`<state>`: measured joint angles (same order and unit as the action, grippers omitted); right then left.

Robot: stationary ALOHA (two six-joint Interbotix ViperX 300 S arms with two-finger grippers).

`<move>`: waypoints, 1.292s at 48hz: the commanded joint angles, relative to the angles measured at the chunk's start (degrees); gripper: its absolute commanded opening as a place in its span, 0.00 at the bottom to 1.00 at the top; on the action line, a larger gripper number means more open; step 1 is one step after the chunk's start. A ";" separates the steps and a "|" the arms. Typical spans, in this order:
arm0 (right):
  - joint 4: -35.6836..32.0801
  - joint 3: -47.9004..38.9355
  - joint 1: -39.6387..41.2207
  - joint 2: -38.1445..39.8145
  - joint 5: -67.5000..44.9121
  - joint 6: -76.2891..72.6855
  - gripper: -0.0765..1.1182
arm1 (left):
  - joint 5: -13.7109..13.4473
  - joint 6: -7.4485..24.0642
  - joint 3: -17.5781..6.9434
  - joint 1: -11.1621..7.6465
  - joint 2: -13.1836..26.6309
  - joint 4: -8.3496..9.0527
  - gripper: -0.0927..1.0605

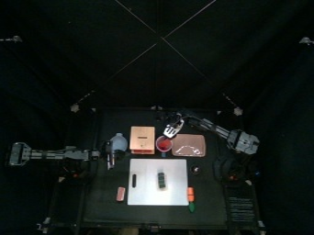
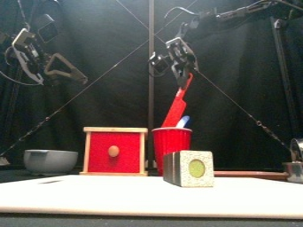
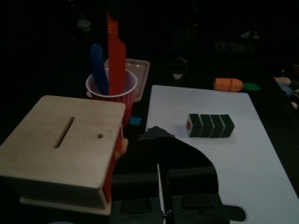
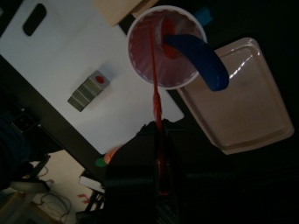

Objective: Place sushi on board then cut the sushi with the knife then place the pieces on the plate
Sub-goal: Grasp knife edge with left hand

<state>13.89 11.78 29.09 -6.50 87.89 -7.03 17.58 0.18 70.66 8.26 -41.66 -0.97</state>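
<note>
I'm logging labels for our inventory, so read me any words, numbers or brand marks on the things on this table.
None: no text shows on the sushi roll, red cup, red knife, wooden box or white board.

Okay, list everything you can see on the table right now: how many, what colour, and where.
cutting board: one, white, front middle.
sushi roll: one, dark green, on the board.
wooden box: one, pale with a red front, behind the board.
red cup: one, right of the box.
blue knife: one, in the cup.
red knife: one, rising from the cup.
tray: one, pink, right of the cup.
bowl: one, blue-grey, left of the box.
pink toy: one, beside the board's left edge.
orange toy: one, green-ended, at the board's right edge.
left gripper: near the bowl.
right gripper: holding the red knife.
</note>
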 commanded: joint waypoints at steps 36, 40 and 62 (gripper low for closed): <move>-12.13 -45.09 -22.59 34.54 -56.43 4.92 0.39 | 0.53 0.09 -3.69 -0.88 -0.70 0.88 0.66; -12.04 -50.71 -23.82 35.51 -64.07 5.10 0.39 | 0.53 0.18 -4.22 -2.81 0.09 0.97 0.76; -15.29 -61.08 -28.30 32.43 -84.38 5.27 0.39 | -1.49 0.00 -14.06 -10.99 17.23 0.88 0.93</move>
<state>-1.32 -49.66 1.23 26.10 5.45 -1.85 16.35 0.26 59.77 -2.29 -27.33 -0.09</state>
